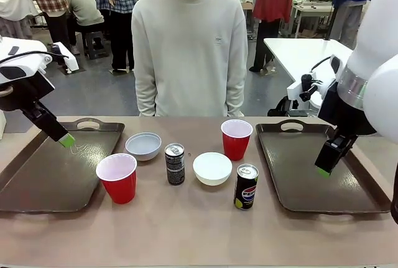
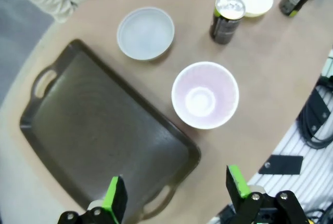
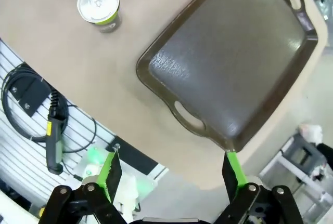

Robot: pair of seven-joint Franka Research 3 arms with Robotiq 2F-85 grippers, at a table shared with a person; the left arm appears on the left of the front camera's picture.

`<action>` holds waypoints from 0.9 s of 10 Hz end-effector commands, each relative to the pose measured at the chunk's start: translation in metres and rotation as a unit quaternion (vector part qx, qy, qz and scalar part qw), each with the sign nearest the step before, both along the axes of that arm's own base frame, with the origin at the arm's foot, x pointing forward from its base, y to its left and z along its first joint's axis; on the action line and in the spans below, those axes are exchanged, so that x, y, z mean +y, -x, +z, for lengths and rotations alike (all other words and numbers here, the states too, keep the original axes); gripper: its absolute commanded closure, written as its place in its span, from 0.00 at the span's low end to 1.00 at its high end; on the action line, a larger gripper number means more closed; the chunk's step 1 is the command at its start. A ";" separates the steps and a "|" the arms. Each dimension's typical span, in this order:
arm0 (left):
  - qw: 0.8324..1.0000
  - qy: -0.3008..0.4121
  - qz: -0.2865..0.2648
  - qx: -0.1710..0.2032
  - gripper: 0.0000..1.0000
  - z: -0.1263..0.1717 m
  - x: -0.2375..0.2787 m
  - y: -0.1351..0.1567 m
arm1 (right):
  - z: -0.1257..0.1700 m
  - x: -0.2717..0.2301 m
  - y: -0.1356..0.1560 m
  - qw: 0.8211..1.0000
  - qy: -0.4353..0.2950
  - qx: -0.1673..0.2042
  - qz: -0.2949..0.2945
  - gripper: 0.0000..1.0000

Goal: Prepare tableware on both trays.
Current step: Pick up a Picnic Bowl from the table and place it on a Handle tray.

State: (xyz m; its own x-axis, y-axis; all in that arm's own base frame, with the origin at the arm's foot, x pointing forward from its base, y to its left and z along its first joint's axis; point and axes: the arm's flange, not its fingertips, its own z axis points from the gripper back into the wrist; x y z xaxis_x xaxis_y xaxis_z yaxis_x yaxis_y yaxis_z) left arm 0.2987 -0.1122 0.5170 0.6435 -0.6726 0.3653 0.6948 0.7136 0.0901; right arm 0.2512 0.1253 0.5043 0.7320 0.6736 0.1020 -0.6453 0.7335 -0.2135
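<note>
The left tray [image 1: 50, 178] and the right tray [image 1: 305, 175] lie on the desk [image 1: 186, 237], each long from near to far. All the tableware stands between them, not yet on a tray. The near red cup [image 1: 117, 178], the far red cup [image 1: 236, 138], the far bowl [image 1: 143, 145] and the near bowl [image 1: 212, 168] sit open side up. The dark can [image 1: 175, 164] and the Pepsi can [image 1: 246, 186] stand upright. The left jaws hang wide apart over the left tray, the right jaws wide apart over the right tray.
</note>
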 end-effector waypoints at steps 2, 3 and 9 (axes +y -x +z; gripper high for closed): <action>0.997 0.063 0.018 0.037 0.00 -0.003 0.019 -0.003 | -0.002 -0.021 -0.006 0.993 -0.098 0.060 -0.029 0.00; 0.984 0.155 0.013 0.088 0.00 -0.004 0.047 -0.005 | -0.007 -0.058 -0.009 0.974 -0.184 0.118 -0.064 0.00; 0.890 0.432 0.076 0.125 0.00 -0.044 0.183 0.017 | -0.061 -0.197 0.013 0.816 -0.502 0.166 -0.234 0.00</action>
State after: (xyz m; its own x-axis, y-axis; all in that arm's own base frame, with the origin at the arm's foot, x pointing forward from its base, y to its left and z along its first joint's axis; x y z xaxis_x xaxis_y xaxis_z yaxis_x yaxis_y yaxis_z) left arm 0.2946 0.0684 0.4924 0.8343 -0.1421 0.5327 0.5158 0.5425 -0.6630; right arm 0.2566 -0.0850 0.4717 0.9888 0.0584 0.1377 -0.1419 0.6568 0.7406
